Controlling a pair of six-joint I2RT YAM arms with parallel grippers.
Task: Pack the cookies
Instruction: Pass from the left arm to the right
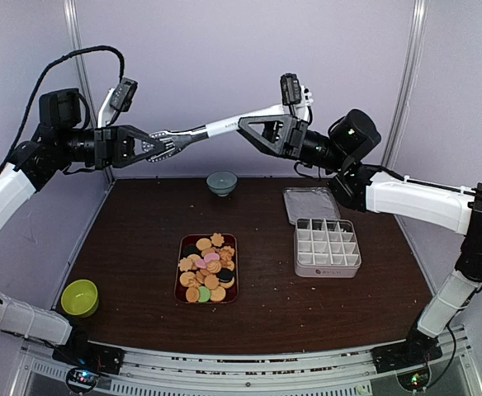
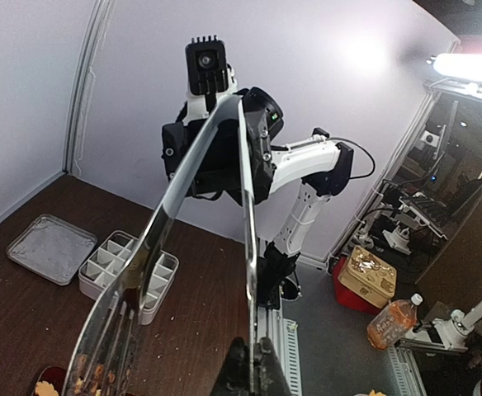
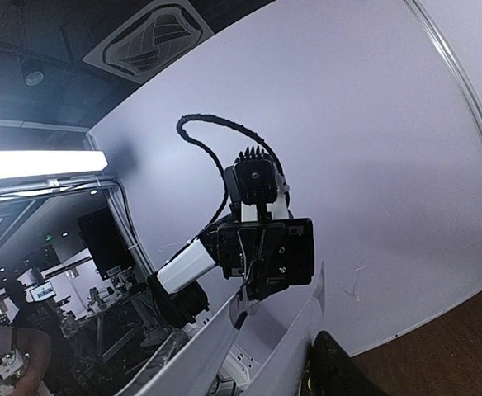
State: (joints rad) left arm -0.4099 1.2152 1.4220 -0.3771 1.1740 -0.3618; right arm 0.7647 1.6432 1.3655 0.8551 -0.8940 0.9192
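The cookies [image 1: 208, 268], mostly golden with a few dark, pink and green ones, lie piled in a dark red tray [image 1: 178, 285] at the table's middle. High above the table's far edge, metal tongs [image 1: 216, 128] span between both grippers. My left gripper [image 1: 168, 143] is shut on the tip of one blade [image 2: 248, 247]; the other blade [image 2: 154, 231] splays free. My right gripper [image 1: 253, 125] is part open around the tongs' handle end, with one black finger [image 3: 340, 371] against a blade [image 3: 224, 338]. The white box [image 1: 327, 247] with compartments stands to the right of the tray.
The box's flat clear plastic lid [image 1: 310, 204] lies behind it. A grey-blue bowl [image 1: 221, 183] sits at the far middle of the table and a green bowl [image 1: 79, 298] at the near left. Crumbs dot the dark wooden table [image 1: 142, 239].
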